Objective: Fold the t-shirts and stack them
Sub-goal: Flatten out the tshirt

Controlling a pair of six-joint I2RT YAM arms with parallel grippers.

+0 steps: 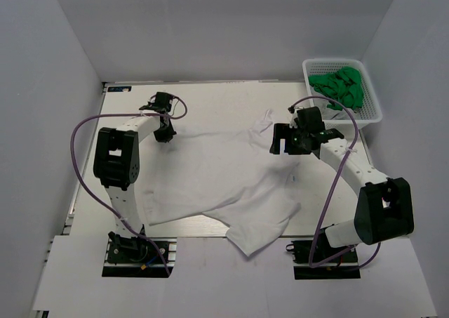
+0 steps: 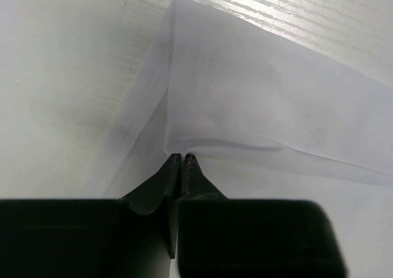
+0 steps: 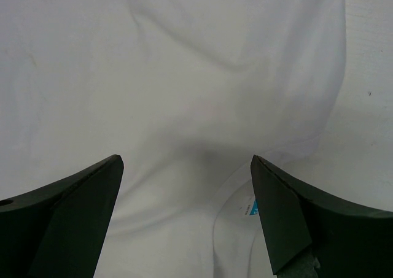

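Rumpled white t-shirt (image 1: pixel 224 181), one corner in left pincer (image 2: pixel 182 158)

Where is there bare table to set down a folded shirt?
Bare tabletop runs along the far edge, between the white t-shirt and the back wall. The middle is crowded: the left end effector pinches the shirt, the right end effector hangs open over it.

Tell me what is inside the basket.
Crumpled green cloth fills the white basket. Whether it is one garment or several, and anything beneath it, cannot be seen.
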